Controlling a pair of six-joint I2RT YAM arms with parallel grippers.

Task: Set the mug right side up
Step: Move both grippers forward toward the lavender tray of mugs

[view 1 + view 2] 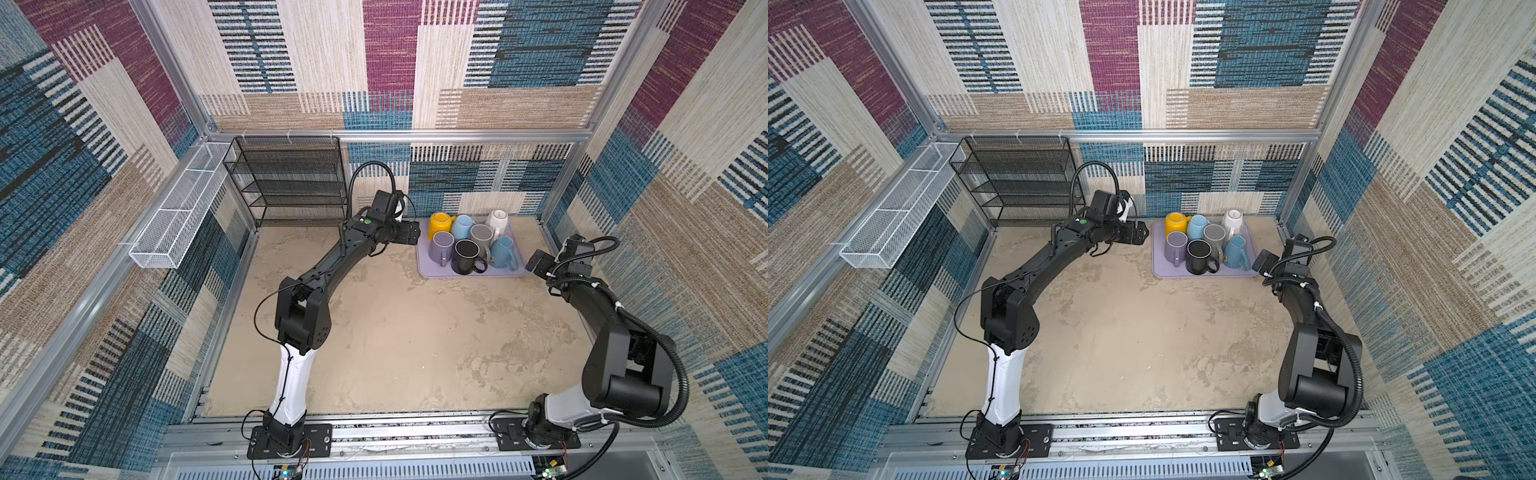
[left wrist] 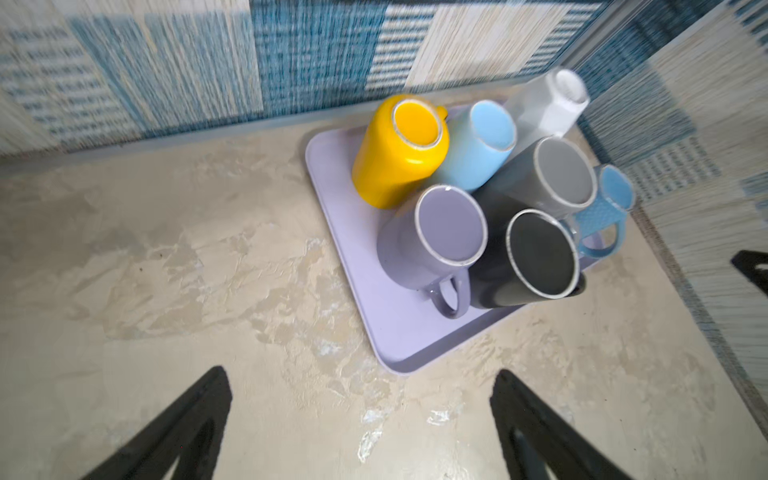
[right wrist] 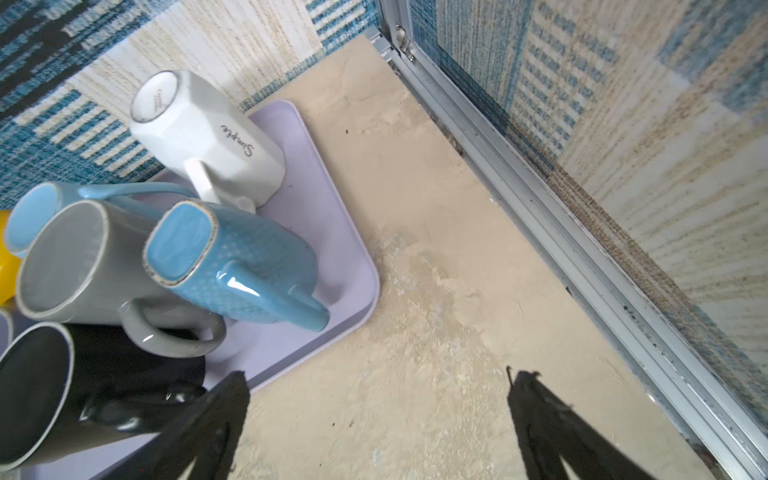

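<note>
Seven mugs [image 1: 481, 235] crowd the tray [image 1: 424, 266]. The left hand [image 2: 361, 372] and right hand [image 3: 380, 374] hover beside the tray, both open and empty.

Both arms stretch from the near edge toward the far side, elbows bent. The left pincer [image 2: 360, 370] and the right pincer [image 3: 381, 373] stand with jaws spread wide.

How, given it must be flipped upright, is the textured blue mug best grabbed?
Probably by its handle, with the right gripper coming from the near right corner of the lavender tray. The textured blue mug stands base up, handle jutting toward that free corner; the grey mug crowds its other side.
</note>
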